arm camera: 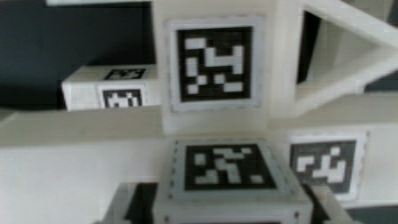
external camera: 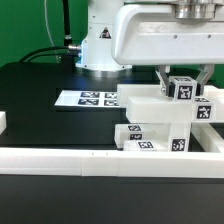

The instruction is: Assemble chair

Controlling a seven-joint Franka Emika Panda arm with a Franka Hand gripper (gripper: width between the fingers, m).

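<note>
No readable text; only black-and-white square tags [arm camera: 221, 60] on the white chair parts [external camera: 155, 115].

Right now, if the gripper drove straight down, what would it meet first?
The small tagged block, already between the gripper's fingers. Beyond it, probably the stacked white chair parts underneath, though the depth is unclear.
</note>
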